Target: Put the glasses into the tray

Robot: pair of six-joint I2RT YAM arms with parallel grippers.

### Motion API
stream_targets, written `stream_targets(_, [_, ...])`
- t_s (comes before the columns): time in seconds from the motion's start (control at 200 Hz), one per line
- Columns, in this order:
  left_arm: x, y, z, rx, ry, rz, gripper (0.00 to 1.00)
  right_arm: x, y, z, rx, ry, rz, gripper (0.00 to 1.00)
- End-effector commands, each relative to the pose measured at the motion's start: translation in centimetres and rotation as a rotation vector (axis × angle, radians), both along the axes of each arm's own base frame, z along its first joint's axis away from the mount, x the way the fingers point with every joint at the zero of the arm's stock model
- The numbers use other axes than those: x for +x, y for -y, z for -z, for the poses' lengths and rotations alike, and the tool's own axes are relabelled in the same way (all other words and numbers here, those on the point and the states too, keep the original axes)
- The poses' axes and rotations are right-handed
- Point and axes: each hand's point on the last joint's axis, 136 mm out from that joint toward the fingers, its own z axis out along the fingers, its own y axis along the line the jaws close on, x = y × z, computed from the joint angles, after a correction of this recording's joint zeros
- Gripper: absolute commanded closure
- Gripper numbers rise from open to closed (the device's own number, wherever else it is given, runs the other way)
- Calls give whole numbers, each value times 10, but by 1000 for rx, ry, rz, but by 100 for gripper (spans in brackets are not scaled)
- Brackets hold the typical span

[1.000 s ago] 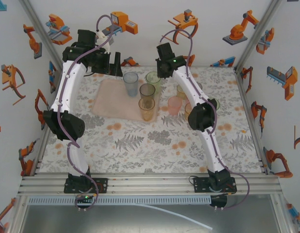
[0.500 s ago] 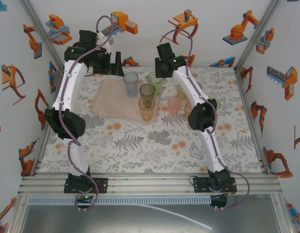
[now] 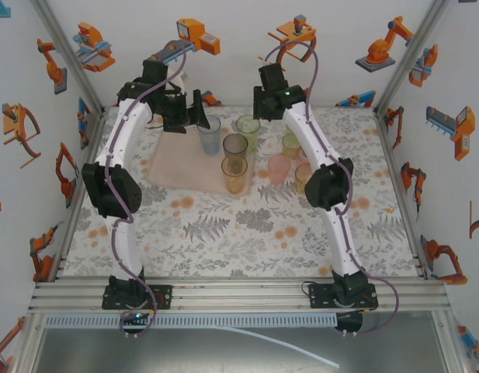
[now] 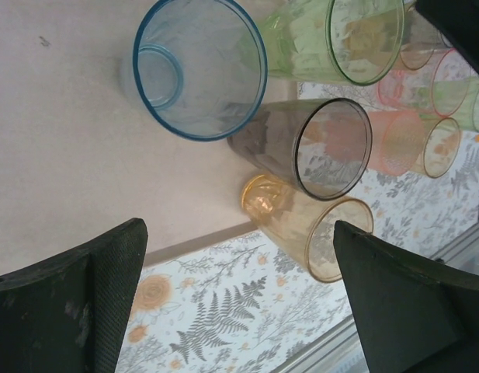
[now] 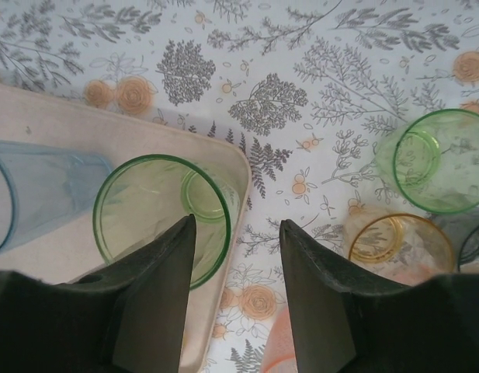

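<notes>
With both arms reaching to the far half of the table, here's the state:

- Tray sits on the floral cloth, left of centre, under the left arm's reach.
- Four glasses stand upright on the tray: blue glass at the far edge, green glass in the far right corner just inside the rim, grey glass between them and nearer, and orange glass at the near right edge. The left wrist view puts the orange base right against the tray rim.
- Grey and orange rims look touching or nearly so. Can't tell which.
- Off the tray, on the cloth to its right: pink glass, yellow glass, and a second green glass. A few more sit behind the right arm, too hidden to count.
- Left gripper: jaws spread wide with nothing between them, hanging above the tray's far edge and looking down on the blue, grey and orange glasses.
- Right gripper: jaws parted and released, gripping nothing. It sits above the tray's far right corner. In its own view one finger overlaps the green glass's rim, and the gap is over the tray rim and cloth.
</notes>
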Motion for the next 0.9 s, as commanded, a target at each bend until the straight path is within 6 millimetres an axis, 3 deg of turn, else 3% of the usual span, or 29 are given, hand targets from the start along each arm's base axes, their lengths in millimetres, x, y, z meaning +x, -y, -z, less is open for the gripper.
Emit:
stream_targets(0.0, [10,7,16,-52,-56,-45,3,-9,5,-58,68,90,1,53])
stream_targets(0.205, [23,-15,32,14,-59,-107,3,-19,9,-86,101,123,-6,53])
stream_targets(0.441, [31,1,42,-152,-128,-73,3,-42,20,-113,112,137,5,53])
stream_targets(0.896, [44,17,53,-294,-174,-97,3,-91,60,-120,32,128,79,53])
